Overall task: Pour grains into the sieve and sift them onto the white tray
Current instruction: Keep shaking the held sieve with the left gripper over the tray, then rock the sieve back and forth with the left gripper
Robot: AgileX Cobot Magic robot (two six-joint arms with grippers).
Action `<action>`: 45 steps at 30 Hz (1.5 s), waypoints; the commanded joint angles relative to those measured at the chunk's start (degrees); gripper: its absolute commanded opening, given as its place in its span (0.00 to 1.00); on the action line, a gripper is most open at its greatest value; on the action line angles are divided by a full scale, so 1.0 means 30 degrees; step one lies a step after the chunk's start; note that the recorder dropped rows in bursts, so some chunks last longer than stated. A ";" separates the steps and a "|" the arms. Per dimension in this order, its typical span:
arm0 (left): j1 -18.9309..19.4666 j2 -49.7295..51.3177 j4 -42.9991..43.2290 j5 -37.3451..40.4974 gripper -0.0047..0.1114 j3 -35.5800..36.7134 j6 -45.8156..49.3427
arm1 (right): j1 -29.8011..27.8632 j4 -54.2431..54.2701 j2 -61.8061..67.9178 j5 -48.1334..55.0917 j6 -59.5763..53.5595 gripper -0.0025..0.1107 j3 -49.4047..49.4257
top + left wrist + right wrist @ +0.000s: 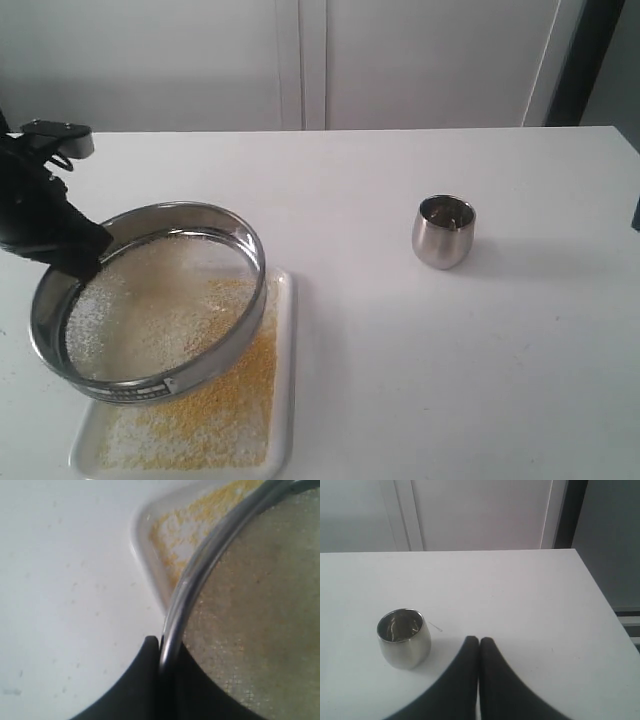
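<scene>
— Where is the sieve (190,208)?
— At the near left of the table (450,380), above the white tray (287,380). It sits tilted over the tray's far part. I cannot tell whether its near edge touches the tray.

— And the grains (150,300)?
— Mostly whitish ones lie on the mesh, with some yellow towards the right side. On the tray under and in front of the sieve there is a layer of fine yellow grains, paler at the near left corner.

— What holds the sieve?
— The left gripper (85,255). It pinches the metal rim on the sieve's far left side, one black finger inside the ring and one outside, tight against the metal.

— The right gripper (479,642)?
— Its two fingers are pressed together with nothing between them. It hangs above bare table, near the steel cup (443,230) but apart from it.

— Where does that cup stand?
— Upright, right of the middle of the table, well apart from the sieve and tray.
</scene>
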 commanded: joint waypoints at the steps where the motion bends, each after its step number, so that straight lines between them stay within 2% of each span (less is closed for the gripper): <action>1: -0.0883 -0.0189 0.2181 0.1036 0.04 -0.0366 -0.2136 | -0.0118 -0.0049 -0.0064 0.0075 0.0075 0.02 0.0062; 2: -0.0248 -0.0282 0.3031 0.1209 0.04 -0.0409 -0.3076 | -0.0118 -0.0049 -0.0064 0.0075 0.0075 0.02 0.0062; 4: 0.0790 -0.0318 0.1024 0.1246 0.04 -0.0490 -0.2547 | -0.0118 -0.0049 -0.0064 0.0110 0.0075 0.02 0.0062; 5: 0.0499 -0.0318 -0.1157 0.1294 0.04 -0.0490 -0.0812 | -0.0118 -0.0049 -0.0064 0.0110 0.0075 0.02 0.0062; 6: -0.0321 -0.0281 -0.2468 0.1337 0.04 -0.0490 0.0918 | -0.0118 -0.0049 -0.0064 0.0110 0.0075 0.02 0.0062; 7: -0.1155 -0.0281 -0.1866 0.1337 0.04 -0.0490 0.1152 | -0.0118 -0.0049 -0.0064 0.0058 0.0075 0.02 0.0062; 9: -0.1717 -0.0320 0.2396 0.1499 0.04 -0.0602 -0.2154 | -0.0118 -0.0049 -0.0064 0.0070 0.0075 0.02 0.0062; 10: -0.1179 -0.0383 0.4624 0.1827 0.04 -0.0760 -0.4153 | -0.0118 -0.0049 -0.0064 0.0070 0.0075 0.02 0.0062; 11: -0.0587 -0.0476 0.5241 0.1967 0.04 -0.0800 -0.5126 | -0.0118 -0.0049 -0.0064 0.0070 0.0075 0.02 0.0062; 12: 0.0036 -0.0558 0.4242 0.1826 0.04 -0.0800 -0.5268 | -0.0118 -0.0049 -0.0064 0.0070 0.0075 0.02 0.0062; 13: 0.0179 -0.0558 0.1687 0.1696 0.04 -0.0800 -0.3592 | -0.0118 -0.0049 -0.0064 0.0070 0.0075 0.02 0.0062; 14: -0.0278 -0.0404 -0.1381 0.1647 0.04 -0.0800 -0.1128 | -0.0118 -0.0049 -0.0064 0.0070 0.0075 0.02 0.0062; 15: -0.1086 -0.0160 -0.3117 0.1647 0.04 -0.0765 0.0715 | -0.0118 -0.0049 -0.0064 0.0070 0.0075 0.02 0.0062; 17: -0.2156 0.0065 -0.1184 0.1605 0.04 -0.0803 -0.0367 | -0.0118 -0.0049 -0.0064 0.0075 0.0075 0.02 0.0062; 19: -0.1431 -0.0031 0.2987 0.1649 0.04 -0.0803 -0.3845 | -0.0118 -0.0049 -0.0064 0.0069 0.0075 0.02 0.0062; 21: -0.0475 -0.0077 0.2135 0.1309 0.04 -0.0803 -0.4292 | -0.0118 -0.0049 -0.0064 0.0069 0.0075 0.02 0.0062; 23: -0.1142 0.0102 -0.1866 0.1251 0.04 -0.0762 -0.0625 | -0.0118 -0.0049 -0.0064 0.0069 0.0075 0.02 0.0062; 24: -0.1625 0.0158 -0.1665 0.1401 0.04 -0.0807 0.0177 | -0.0118 -0.0049 -0.0064 0.0069 0.0075 0.02 0.0062; 25: -0.1882 0.0158 0.0253 0.1437 0.04 -0.0838 -0.0613 | -0.0118 -0.0049 -0.0064 0.0039 0.0075 0.02 0.0062; 27: -0.1348 0.0001 0.4182 0.1437 0.04 -0.0838 -0.4899 | -0.0118 -0.0049 -0.0064 0.0084 0.0075 0.02 0.0062; 28: -0.1005 -0.0032 0.4222 0.1394 0.04 -0.0838 -0.5934 | -0.0118 -0.0049 -0.0064 0.0084 0.0075 0.02 0.0062; 29: -0.1318 -0.0032 0.2816 0.1202 0.04 -0.0838 -0.5261 | -0.0118 -0.0049 -0.0064 0.0084 0.0075 0.02 0.0062; 30: -0.1966 0.0059 0.0922 0.0944 0.04 -0.0746 -0.2922 | -0.0118 -0.0049 -0.0064 0.0084 0.0075 0.02 0.0062; 31: -0.2984 0.0158 0.0615 0.0896 0.04 -0.0714 -0.1332 | -0.0118 -0.0049 -0.0064 0.0122 0.0075 0.02 0.0062; 32: -0.3743 0.0305 0.2189 0.0932 0.04 -0.0753 -0.2072 | -0.0118 -0.0049 -0.0064 0.0122 0.0075 0.02 0.0062; 33: -0.3881 0.0351 0.4191 0.1061 0.04 -0.0835 -0.3811 | -0.0118 -0.0049 -0.0064 0.0078 0.0075 0.02 0.0062; 34: -0.3522 0.0351 0.6928 0.1302 0.04 -0.0835 -0.6168 | -0.0118 -0.0049 -0.0064 0.0078 0.0075 0.02 0.0062; 35: -0.2986 0.0203 0.7978 0.1480 0.04 -0.0835 -0.7013 | -0.0118 -0.0049 -0.0064 0.0078 0.0075 0.02 0.0062; 36: -0.2243 0.0140 0.7995 0.1523 0.04 -0.0835 -0.7257 | -0.0118 -0.0049 -0.0064 0.0078 0.0075 0.02 0.0062; 37: -0.1688 0.0001 0.6822 0.1120 0.04 -0.0835 -0.7122 | -0.0118 -0.0049 -0.0064 0.0078 0.0075 0.02 0.0062; 38: -0.1576 0.0009 0.4494 0.0605 0.04 -0.0835 -0.6184 | -0.0118 -0.0049 -0.0064 0.0078 0.0075 0.02 0.0062; 40: -0.2614 0.0142 0.0298 0.0439 0.04 -0.0835 -0.1639 | -0.0118 -0.0049 -0.0064 0.0078 0.0075 0.02 0.0062; 42: -0.3134 0.0182 0.1795 0.0523 0.04 -0.0835 -0.2480 | -0.0118 -0.0049 -0.0064 0.0078 0.0075 0.02 0.0062; 43: -0.2797 0.0182 0.3735 0.0669 0.04 -0.0835 -0.4283 | -0.0118 -0.0049 -0.0064 0.0078 0.0075 0.02 0.0062; 45: -0.1666 0.0144 0.4454 0.0985 0.04 -0.0835 -0.5433 | -0.0118 -0.0049 -0.0064 0.0078 0.0075 0.02 0.0062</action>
